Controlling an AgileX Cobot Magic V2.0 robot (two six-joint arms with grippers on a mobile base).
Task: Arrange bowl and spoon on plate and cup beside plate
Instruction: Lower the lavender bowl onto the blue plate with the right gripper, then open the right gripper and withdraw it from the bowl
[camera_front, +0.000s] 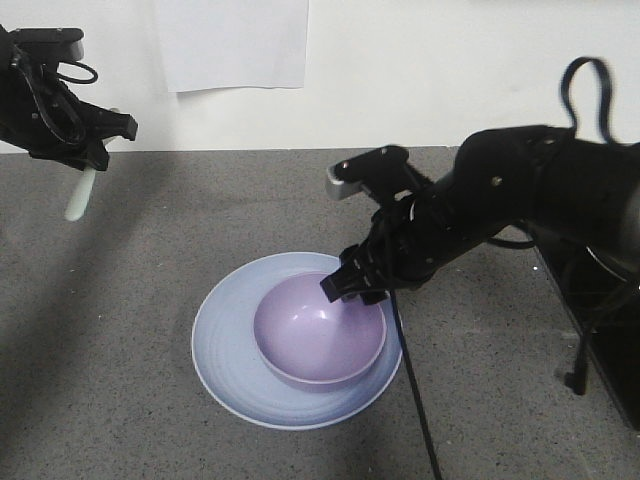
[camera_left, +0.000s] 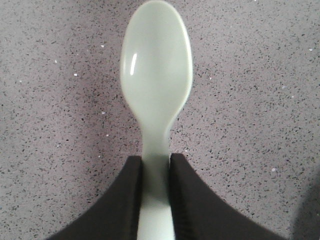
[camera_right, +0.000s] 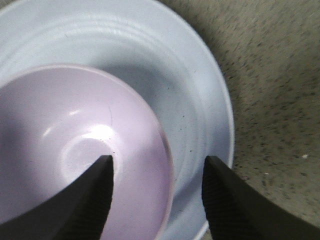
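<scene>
The lavender bowl (camera_front: 320, 340) sits inside the pale blue plate (camera_front: 225, 345) on the grey table. My right gripper (camera_front: 352, 287) hangs open just above the bowl's far right rim; in the right wrist view its fingers straddle the bowl (camera_right: 75, 150) rim over the plate (camera_right: 200, 90), touching neither. Far left and high above the table, my left gripper (camera_front: 95, 160) is shut on the handle of the mint-green spoon (camera_front: 80, 195), which hangs downward. The left wrist view shows the spoon (camera_left: 157, 85) bowl-end out beyond my gripper (camera_left: 156, 162). The cup is out of view.
A black cable (camera_front: 412, 380) trails from the right arm across the table past the plate's right edge. A white sheet (camera_front: 235, 40) hangs on the back wall. Dark equipment (camera_front: 600, 330) stands at the table's right edge.
</scene>
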